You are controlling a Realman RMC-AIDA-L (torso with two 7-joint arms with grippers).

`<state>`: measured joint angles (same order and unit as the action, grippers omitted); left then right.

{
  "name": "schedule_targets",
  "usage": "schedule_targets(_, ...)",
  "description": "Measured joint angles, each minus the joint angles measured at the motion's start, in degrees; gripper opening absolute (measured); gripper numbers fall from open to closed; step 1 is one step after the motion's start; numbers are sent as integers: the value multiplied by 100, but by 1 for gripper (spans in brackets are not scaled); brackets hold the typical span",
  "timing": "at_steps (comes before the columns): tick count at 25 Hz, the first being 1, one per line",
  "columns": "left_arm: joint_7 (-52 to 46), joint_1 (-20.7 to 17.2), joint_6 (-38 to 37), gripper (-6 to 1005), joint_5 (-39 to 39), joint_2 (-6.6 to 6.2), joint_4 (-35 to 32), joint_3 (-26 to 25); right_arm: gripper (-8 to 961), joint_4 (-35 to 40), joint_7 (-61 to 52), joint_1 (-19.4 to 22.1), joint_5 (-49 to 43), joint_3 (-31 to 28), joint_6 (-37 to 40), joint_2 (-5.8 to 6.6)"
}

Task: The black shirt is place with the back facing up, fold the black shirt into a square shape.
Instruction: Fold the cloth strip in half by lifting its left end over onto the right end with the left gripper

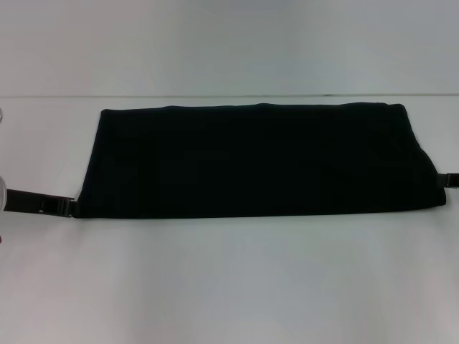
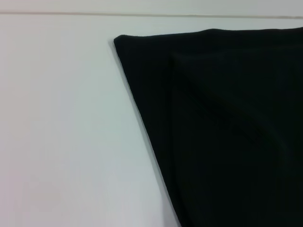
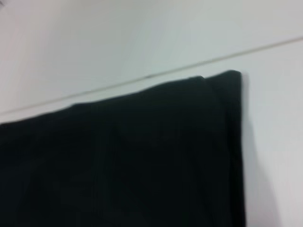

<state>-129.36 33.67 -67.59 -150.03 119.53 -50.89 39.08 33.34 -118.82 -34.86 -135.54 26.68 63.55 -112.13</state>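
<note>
Now the black shirt [image 1: 251, 159] lies as a long band across mid-frame on the bench [image 1: 229, 287], left pincer [image 1: 63, 206] and right pincer [image 1: 445, 180] at its lower corners (grip unclear), so fold end evenly over end.

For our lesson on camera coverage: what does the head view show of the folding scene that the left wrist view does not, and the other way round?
Only the head view shows the whole black shirt as a long rectangle, with the left gripper and right gripper at its near corners. Only the left wrist view shows a faint diagonal fold ridge in the cloth. Both show the shirt's far left corner on the white table.
</note>
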Motion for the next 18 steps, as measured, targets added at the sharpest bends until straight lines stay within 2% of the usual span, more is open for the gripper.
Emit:
schedule_targets(5,-124,36,-117,44,8,-21,-63,-194,228,192,129,167,439,-11,165,23)
schedule_targets(13,-332,-35,-388,117,80,14,-591,-426,408,330,1095,331,1428,-15,687,-52)
schedule_targets(18,-593,-9,-1260,326,69,-43,-868,-427,595,308,1708,289,1698,-14,808,-183)
